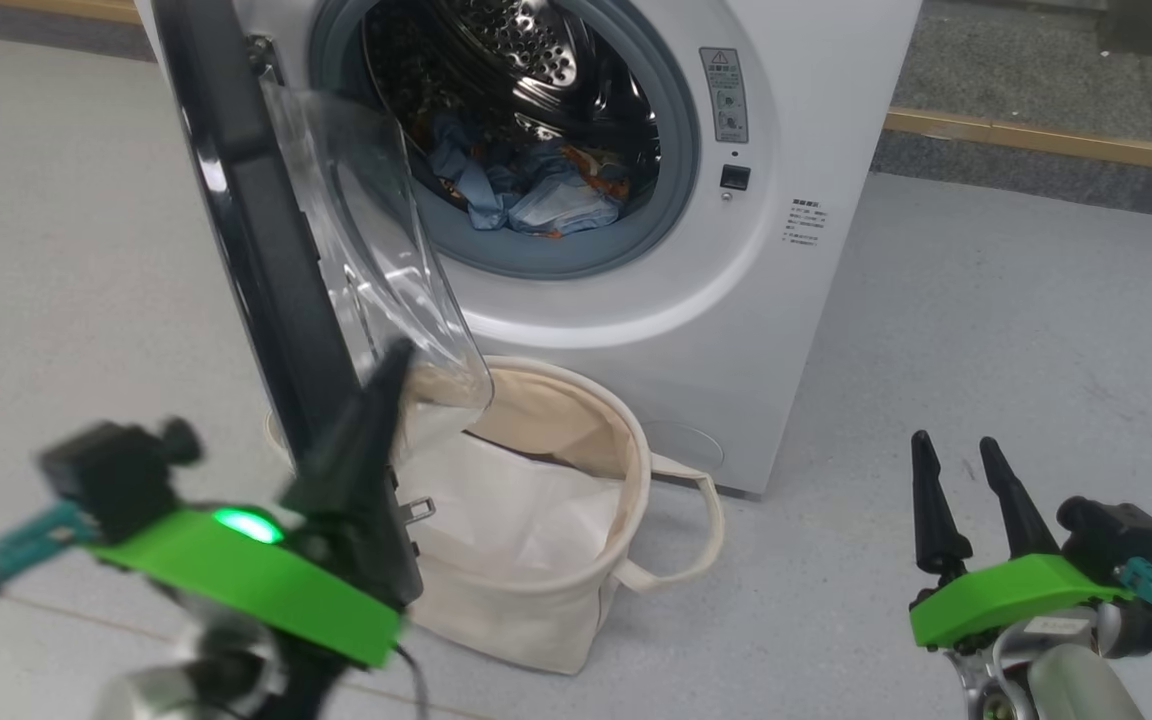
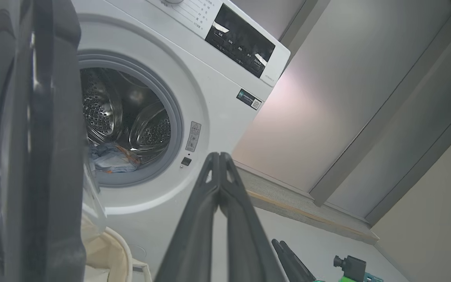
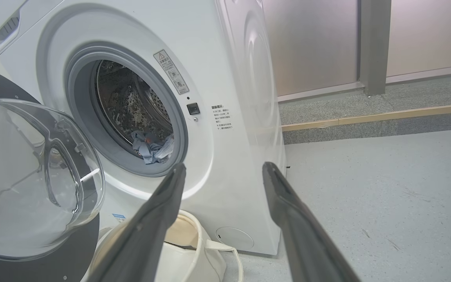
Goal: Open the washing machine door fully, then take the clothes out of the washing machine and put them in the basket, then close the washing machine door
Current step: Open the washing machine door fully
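The white washing machine [image 1: 816, 130] has its door [image 1: 246, 220] swung out edge-on, black rim toward me and clear glass bowl [image 1: 376, 250] facing the drum. The blue bear-print clothes [image 1: 526, 185] lie low inside the steel drum, also seen as clothes [image 2: 112, 158] and clothes [image 3: 153, 147]. The cream basket [image 1: 636, 470] stands on the floor under the door. My left gripper [image 1: 396, 358] is shut on nothing, close beside the door's inner face, its tips [image 2: 219, 156] pointing past the drum opening. My right gripper [image 1: 954, 442] is open and hangs at the lower right, well clear of the machine.
A plain white sheet [image 1: 526, 515] lines the inside of the basket. Grey floor [image 1: 986, 320] spreads to the right of the machine. A wooden strip [image 1: 1046, 140] runs along a raised step behind it. Grey wall panels [image 3: 315, 43] rise beyond.
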### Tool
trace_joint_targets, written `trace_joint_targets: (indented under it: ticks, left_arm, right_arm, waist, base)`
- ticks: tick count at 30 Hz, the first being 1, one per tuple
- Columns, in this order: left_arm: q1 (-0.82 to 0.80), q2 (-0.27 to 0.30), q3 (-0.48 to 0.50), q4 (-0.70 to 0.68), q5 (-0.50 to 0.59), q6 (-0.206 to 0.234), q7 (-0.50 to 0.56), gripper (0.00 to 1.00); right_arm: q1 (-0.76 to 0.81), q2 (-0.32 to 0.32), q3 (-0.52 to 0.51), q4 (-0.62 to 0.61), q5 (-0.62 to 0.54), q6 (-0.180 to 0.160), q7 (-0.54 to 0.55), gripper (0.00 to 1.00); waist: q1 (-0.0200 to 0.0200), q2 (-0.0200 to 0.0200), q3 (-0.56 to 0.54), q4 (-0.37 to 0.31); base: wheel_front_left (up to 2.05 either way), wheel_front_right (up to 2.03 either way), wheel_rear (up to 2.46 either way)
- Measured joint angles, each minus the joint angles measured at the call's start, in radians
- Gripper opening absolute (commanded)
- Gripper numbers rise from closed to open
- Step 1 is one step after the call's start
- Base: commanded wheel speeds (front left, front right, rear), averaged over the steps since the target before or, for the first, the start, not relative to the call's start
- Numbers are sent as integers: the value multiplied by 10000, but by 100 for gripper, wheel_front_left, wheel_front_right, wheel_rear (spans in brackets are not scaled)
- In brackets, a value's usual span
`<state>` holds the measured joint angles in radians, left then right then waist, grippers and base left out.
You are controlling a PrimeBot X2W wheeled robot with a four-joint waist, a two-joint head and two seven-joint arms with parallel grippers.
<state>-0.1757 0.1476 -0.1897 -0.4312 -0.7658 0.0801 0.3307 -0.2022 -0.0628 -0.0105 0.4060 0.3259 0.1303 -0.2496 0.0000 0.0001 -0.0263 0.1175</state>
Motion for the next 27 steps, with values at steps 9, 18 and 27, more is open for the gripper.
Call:
trace_joint_targets:
  ticks: [9, 18, 27]
  left_arm:
    - [491, -625, -1260, 1421, 357, 56, -790, 0]
    - [-8, -836, -1327, 3962, 545, -82, -2704, 0]
    - [-686, -917, -1154, 5346, 1058, 339, -3854, 0]
  right_arm:
    - [0, 0, 63, 6, 13, 0, 0, 100]
    - [-178, 0, 290, 4, 192, 0, 0, 100]
    - [-380, 0, 516, -153, 311, 0, 0, 100]
  waist:
    - [0, 0, 84, 35]
    - [0, 0, 443, -38]
    - [1, 0, 578, 317]
  base:
    - [0, 0, 0]
    - [0, 0, 0]
    - [0, 0, 0]
